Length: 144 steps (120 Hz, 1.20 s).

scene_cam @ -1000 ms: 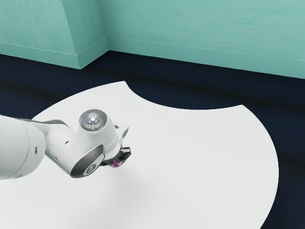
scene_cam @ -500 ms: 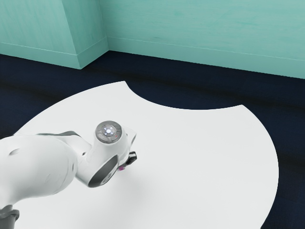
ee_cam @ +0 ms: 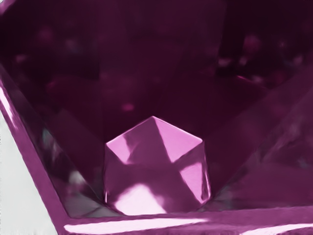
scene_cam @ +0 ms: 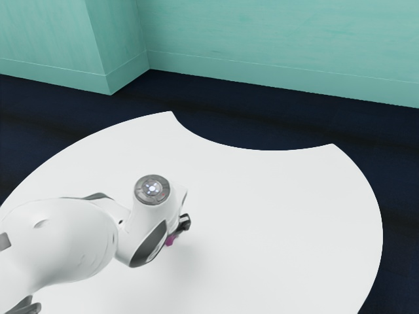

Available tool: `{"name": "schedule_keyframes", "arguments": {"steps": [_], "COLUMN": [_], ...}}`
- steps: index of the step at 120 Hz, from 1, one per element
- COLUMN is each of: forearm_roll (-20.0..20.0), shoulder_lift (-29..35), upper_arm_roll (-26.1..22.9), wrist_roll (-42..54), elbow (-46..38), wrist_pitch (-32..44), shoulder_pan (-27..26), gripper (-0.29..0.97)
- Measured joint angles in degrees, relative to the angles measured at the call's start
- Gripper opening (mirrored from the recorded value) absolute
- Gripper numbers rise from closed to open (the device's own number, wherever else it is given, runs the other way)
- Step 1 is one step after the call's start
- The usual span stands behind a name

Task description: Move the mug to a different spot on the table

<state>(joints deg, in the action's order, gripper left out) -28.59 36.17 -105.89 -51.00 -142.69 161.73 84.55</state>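
A sliver of the magenta mug (scene_cam: 171, 241) peeks out from under my white hand, low over the white table (scene_cam: 275, 216) left of its middle. My gripper (scene_cam: 177, 232) points down at the mug, and only a black piece of it shows beside the hand. The arm hides the rest of the mug. In the wrist view the mug's glossy magenta inside (ee_cam: 156, 171) sits very close under the hand, with its faceted bottom and slanted walls. A strip of white table (ee_cam: 19, 196) shows past the mug's rim.
The table is a round white slab with a notch cut in its far edge. Dark floor (scene_cam: 275, 124) surrounds it, and teal walls (scene_cam: 262, 39) stand behind. Bare tabletop stretches toward the exterior view's right.
My arm has swung nearer the table's front edge and slightly toward the exterior view's right. The magenta mug has moved along with the hand, staying under it.
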Motion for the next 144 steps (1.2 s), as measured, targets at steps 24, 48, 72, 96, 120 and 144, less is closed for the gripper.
{"name": "schedule_keyframes", "arguments": {"steps": [24,48,72,96,120,144], "forearm_roll": [-4.0,-7.0,-8.3,-8.2,-1.8,12.7], "shoulder_lift": [0.0,-0.2,-2.2,-4.5,-8.4,-20.7], "upper_arm_roll": [-2.2,-2.6,5.4,23.6,46.2,69.6], "wrist_roll": [0.4,0.6,1.0,1.6,2.4,4.0], "elbow": [-0.3,-0.8,-0.1,0.6,1.3,14.9], "wrist_pitch": [-0.1,-1.3,-5.1,-13.8,-23.5,-36.8], "shoulder_pan": [0.0,-1.9,-8.7,-23.2,-40.0,-55.8], "gripper": [0.55,0.63,0.66,0.67,0.68,0.68]}}
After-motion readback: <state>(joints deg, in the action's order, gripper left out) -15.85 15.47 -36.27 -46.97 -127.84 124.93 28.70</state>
